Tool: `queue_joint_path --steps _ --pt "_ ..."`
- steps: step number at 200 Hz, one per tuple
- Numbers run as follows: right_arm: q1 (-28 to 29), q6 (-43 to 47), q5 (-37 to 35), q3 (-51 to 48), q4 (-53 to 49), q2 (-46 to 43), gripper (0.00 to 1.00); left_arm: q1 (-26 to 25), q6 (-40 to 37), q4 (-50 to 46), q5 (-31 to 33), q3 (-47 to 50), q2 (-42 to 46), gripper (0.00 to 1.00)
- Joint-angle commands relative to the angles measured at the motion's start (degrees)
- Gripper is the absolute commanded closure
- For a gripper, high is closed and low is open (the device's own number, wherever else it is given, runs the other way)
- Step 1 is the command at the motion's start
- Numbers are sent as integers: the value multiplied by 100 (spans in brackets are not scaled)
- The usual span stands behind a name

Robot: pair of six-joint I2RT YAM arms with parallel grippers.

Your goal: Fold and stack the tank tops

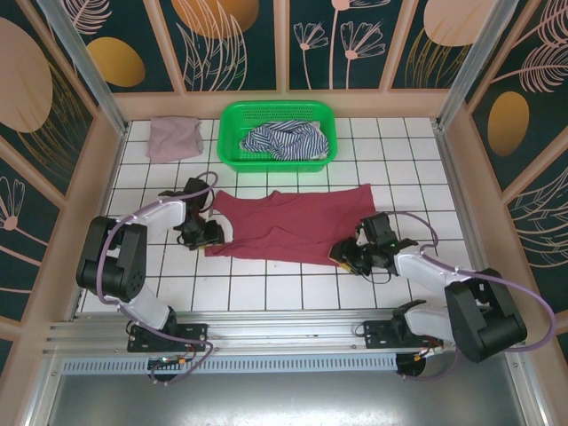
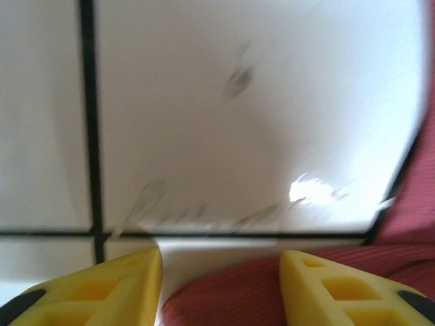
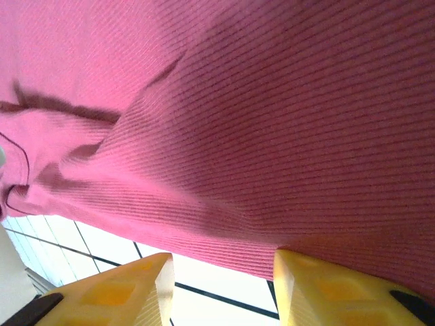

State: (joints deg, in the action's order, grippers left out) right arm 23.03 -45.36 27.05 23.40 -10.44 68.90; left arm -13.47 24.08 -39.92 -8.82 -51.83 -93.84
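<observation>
Your dark red ribbed tank top [image 1: 293, 226] lies spread flat on the white tiled table [image 1: 266, 288]. Left gripper [image 1: 209, 235] sits at its left edge, yellow fingers [image 2: 129, 278] apart, cloth edge between them. Right gripper [image 1: 348, 255] is at the near right corner, also partly open. Navy-and-white striped top [image 1: 284, 140] is bunched in the green plastic basket [image 1: 232, 133], folded mauve-pink top [image 1: 173, 138] just left of it.

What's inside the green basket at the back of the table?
A crumpled navy-and-white striped cloth tank top lies inside the green plastic basket. It covers most of the basket's floor, so anything underneath it is hidden.
</observation>
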Motion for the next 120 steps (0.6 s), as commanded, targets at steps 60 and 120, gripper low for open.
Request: queue_joint_path --steps 60,120 --pt "-969 1049 -155 1954 -685 567 49 55 40 -1018 257 -2194 -384 49" --pt "-2042 2652 -695 3360 -707 2058 44 -39 558 -190 217 -3478 -1828 48"
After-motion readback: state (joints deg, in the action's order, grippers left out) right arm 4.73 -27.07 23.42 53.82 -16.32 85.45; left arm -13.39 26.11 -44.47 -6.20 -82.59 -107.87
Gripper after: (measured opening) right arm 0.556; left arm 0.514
